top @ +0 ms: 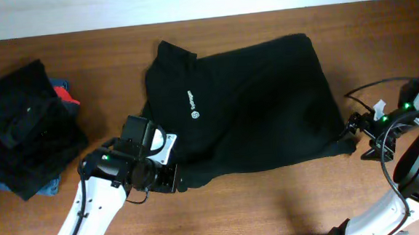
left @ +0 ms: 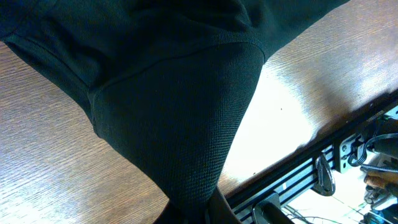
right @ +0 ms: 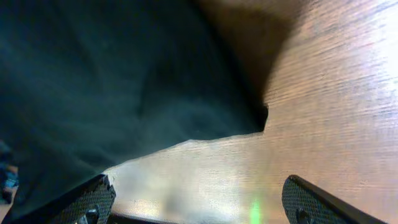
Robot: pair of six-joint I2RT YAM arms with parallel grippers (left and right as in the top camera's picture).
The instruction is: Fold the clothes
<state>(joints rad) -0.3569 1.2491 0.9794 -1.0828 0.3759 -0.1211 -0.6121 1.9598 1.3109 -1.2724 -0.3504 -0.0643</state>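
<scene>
Brown wood-grain table (top: 273,208) filled the overhead view, w/ a strip of pale wall (top: 188,2) along the far edge. One black shirt (top: 253,107) lay spread across the middle, collar toward the far left, small white logo (top: 193,107) facing up. A pile of clothes (top: 21,136), dark & folded, sat at the table's left end, apart from the shirt; bits of red & blue showed in it, no. of pieces not countable

Left gripper (top: 171,177) sat at the shirt's near-left corner, pressed together & pinching the cloth. Overhead hid the grip itself; the left wrist cam showed a fold of knit cloth running down into the jaws, plus a metal rail (left: 298,171) beyond the table's edge, unseen from above

Right gripper (top: 357,132) was at the shirt's right edge, near the hem corner. The right wrist cam showed its 2 fingers (right: 93,196) spread wide w/ bare wood between them, shirt edge just ahead, nothing held

Count: 2 arms (top: 91,212), 2 grippers, 1 spread shirt, 1 pile
</scene>
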